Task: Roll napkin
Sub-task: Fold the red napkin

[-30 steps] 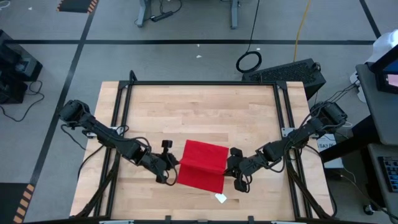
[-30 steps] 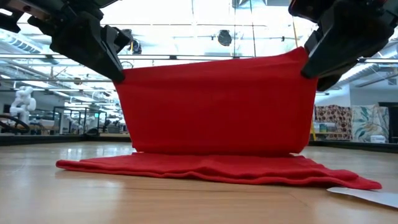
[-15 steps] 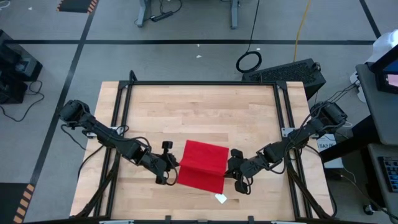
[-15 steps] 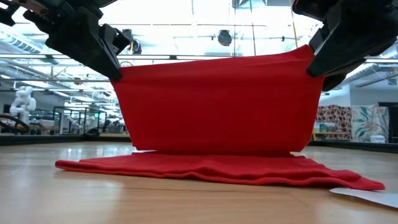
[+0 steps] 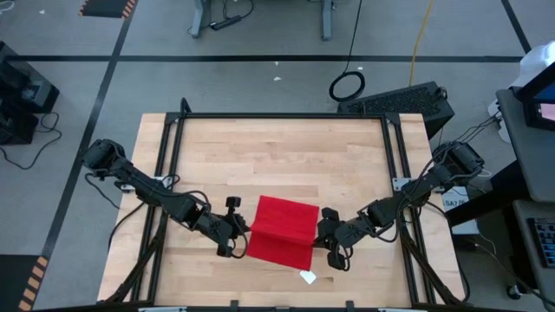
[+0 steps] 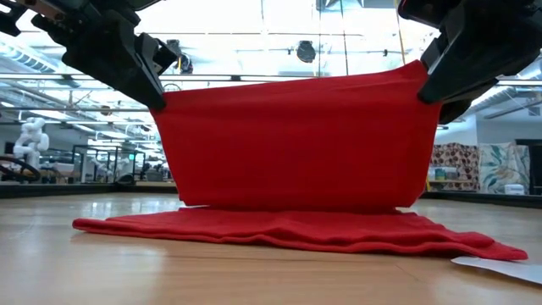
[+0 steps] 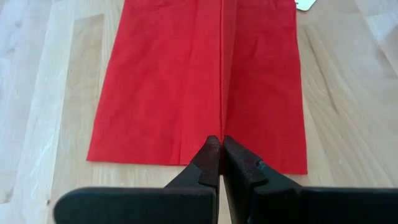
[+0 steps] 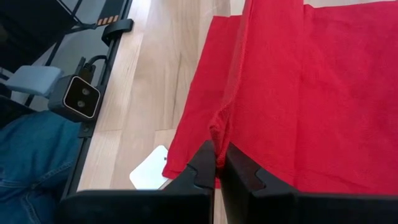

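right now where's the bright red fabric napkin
High view: the red fabric napkin lies near the table's front-centre, one fold pinched up between left gripper and right gripper.

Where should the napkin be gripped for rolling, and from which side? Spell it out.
Best gripped at the two ends of the raised fold, one gripper from each side, as now. The left gripper and right gripper each pinch one end of the napkin, so the fold hangs taut between them in the low view while the rest lies flat on the table. The thin cloth needs both ends held.
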